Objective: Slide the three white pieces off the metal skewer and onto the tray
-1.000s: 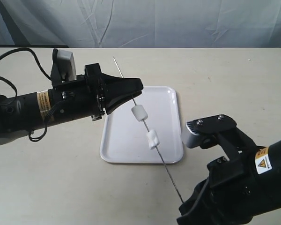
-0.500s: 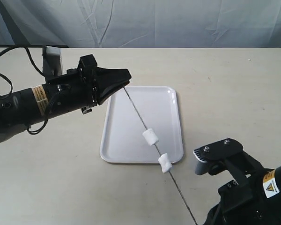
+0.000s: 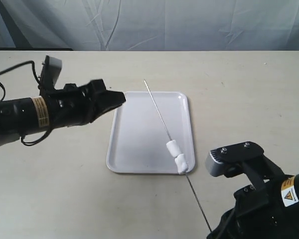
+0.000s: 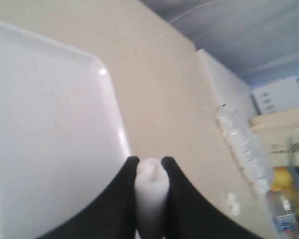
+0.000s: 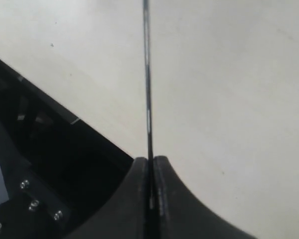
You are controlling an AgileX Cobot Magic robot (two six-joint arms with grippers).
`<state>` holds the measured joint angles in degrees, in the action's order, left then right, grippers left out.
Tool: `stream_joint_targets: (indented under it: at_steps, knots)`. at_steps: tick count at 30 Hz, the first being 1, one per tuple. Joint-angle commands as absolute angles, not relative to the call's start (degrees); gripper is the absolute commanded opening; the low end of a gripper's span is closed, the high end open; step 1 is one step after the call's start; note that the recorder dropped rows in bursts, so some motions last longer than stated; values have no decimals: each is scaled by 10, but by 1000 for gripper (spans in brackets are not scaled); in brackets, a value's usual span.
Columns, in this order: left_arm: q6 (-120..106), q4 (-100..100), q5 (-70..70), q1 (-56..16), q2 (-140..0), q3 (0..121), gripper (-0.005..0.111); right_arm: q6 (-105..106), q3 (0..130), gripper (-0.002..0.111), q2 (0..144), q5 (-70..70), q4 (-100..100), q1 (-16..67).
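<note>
The thin metal skewer slants over the white tray, its far tip bare. My right gripper is shut on the near end of the skewer; its fingers are hidden low in the exterior view. Two white pieces sit together on the rod, one above the other, over the tray's near right corner. My left gripper hovers at the tray's far left corner, clear of the rod. In the left wrist view this gripper is shut on the third white piece above the tray.
A pale curtain hangs behind the beige table. The left arm's black cable loops at the far left. Beyond the table's edge the left wrist view shows a plastic bottle and blurred clutter.
My left gripper has drawn back to the left, off the skewer's far tip, with one white piece in it. The skewer has shifted right and the upper of the two remaining pieces has slid down to the lower one.
</note>
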<state>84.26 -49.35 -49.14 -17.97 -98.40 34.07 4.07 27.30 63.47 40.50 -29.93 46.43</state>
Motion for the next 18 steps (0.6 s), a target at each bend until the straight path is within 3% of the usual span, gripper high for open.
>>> stream_joint_targets:
  at_steps: [1, 12, 14, 18]
  knots:
    - [750, -472, -419, -219, -987, 343, 15, 27, 271, -1, 630, 368, -291, 465]
    - [701, -423, -435, -252, -1081, 366, 15, 15, 271, -1, 632, 370, -295, 465]
    - [701, -433, -444, -252, -1093, 375, 20, 15, 271, -1, 632, 370, -296, 465]
    - [704, -440, -452, -252, -1100, 381, 40, 13, 271, -1, 632, 362, -293, 465]
